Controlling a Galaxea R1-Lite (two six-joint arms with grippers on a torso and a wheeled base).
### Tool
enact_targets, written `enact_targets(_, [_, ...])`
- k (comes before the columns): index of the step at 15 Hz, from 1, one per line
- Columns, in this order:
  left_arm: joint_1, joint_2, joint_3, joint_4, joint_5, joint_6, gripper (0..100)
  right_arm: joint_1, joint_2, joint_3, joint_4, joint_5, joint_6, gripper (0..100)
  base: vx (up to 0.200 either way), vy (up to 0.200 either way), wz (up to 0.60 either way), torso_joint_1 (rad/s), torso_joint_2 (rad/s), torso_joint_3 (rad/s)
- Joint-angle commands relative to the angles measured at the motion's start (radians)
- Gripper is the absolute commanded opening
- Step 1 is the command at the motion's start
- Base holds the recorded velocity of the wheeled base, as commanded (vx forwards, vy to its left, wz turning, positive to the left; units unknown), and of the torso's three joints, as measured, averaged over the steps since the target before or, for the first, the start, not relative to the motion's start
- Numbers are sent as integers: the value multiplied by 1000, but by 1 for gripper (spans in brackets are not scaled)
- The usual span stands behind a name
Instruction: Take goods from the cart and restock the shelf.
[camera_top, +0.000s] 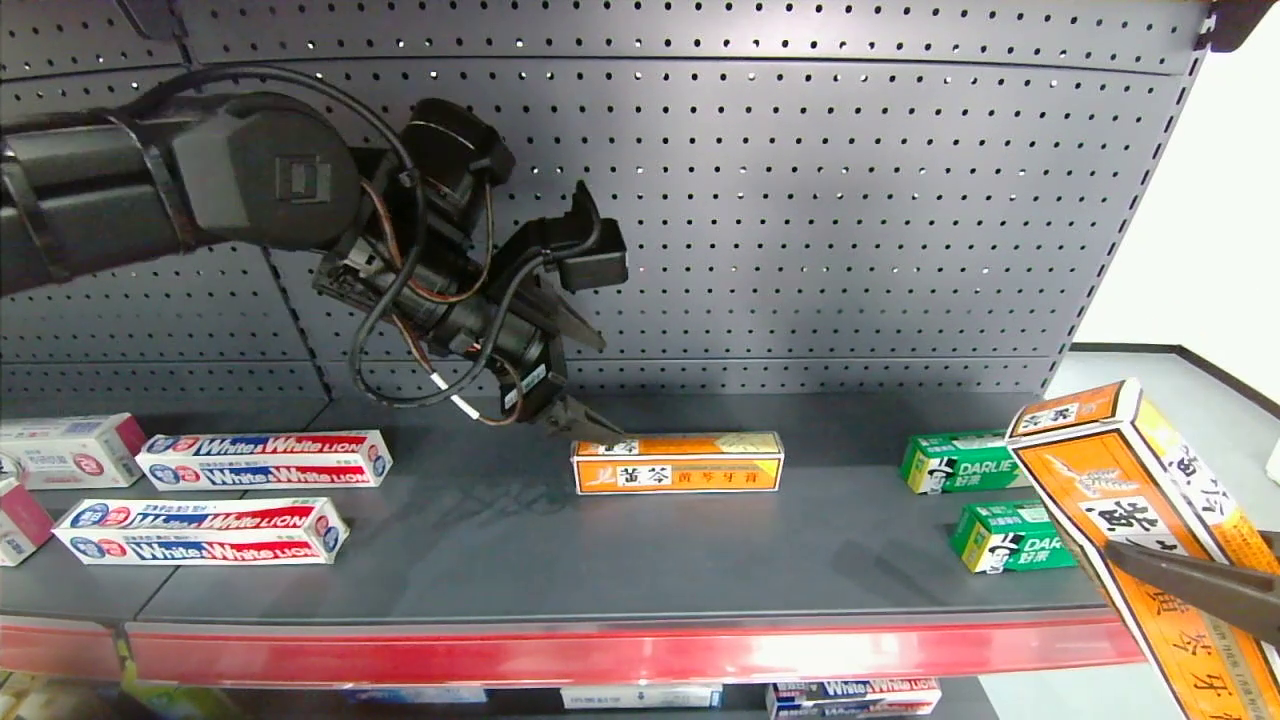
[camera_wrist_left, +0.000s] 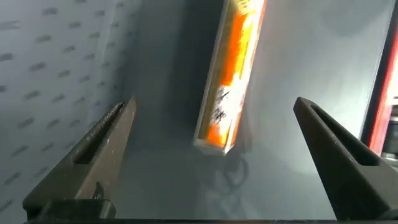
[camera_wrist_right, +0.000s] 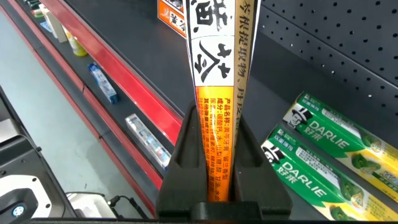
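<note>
An orange toothpaste box lies flat in the middle of the grey shelf; in the left wrist view the same box rests just beyond the fingers. My left gripper hangs open above the box's left end, holding nothing. A second orange toothpaste box is held tilted off the shelf's right front corner, with my right gripper shut on it. In the right wrist view that box runs out lengthwise from between the fingers.
Two white-and-red toothpaste boxes and pink-ended boxes lie at the shelf's left. Two green boxes lie at the right. A pegboard back wall and red front rail bound the shelf. More goods sit on the lower shelf.
</note>
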Motion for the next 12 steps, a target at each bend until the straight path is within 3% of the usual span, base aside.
enact_targets(1, [3,49,-4,7,-48,0,100,0,-19,6,1,1,-1,0,0,0,0,0,0,0])
enact_targets(2, [3,60,-4,7,-71,3,100,0,-20,8,1,1,-1,0,0,0,0,0,0,0])
enact_targets(8, [3,101,-4,5,-65,-6,100,0,-14,17,1,1,-1,0,0,0,0,0,0,0])
enact_targets(12, [8,138,-4,8,-34,-54,100,3,-11,26,1,1,-1,0,0,0,0,0,0,0])
